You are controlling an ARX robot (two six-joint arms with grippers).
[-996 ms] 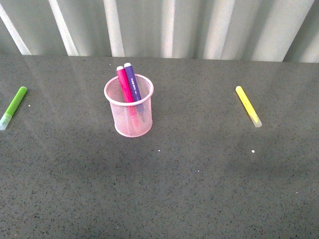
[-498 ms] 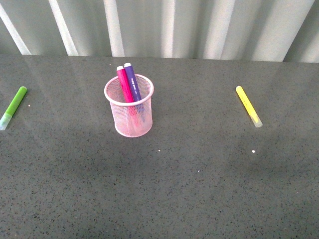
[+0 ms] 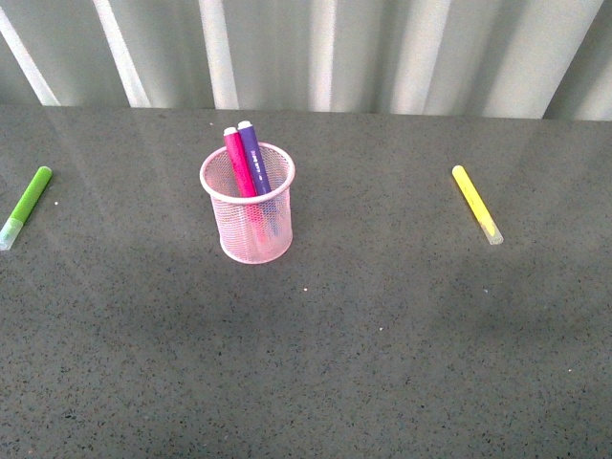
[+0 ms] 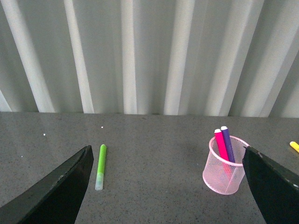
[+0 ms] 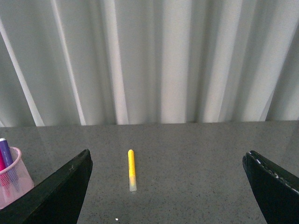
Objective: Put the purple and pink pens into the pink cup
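The pink cup (image 3: 249, 206) stands upright on the dark table, left of centre in the front view. The pink pen (image 3: 238, 163) and the purple pen (image 3: 254, 156) stand inside it, leaning back and poking above the rim. The cup (image 4: 223, 173) with both pens also shows in the left wrist view and partly in the right wrist view (image 5: 11, 184). Neither arm shows in the front view. My left gripper (image 4: 168, 186) is open and empty, well back from the cup. My right gripper (image 5: 168, 186) is open and empty.
A lime-green marker (image 3: 26, 205) lies at the table's left edge, also in the left wrist view (image 4: 100, 166). A yellow marker (image 3: 476, 203) lies at the right, also in the right wrist view (image 5: 131, 169). A pale pleated curtain (image 3: 316, 53) backs the table.
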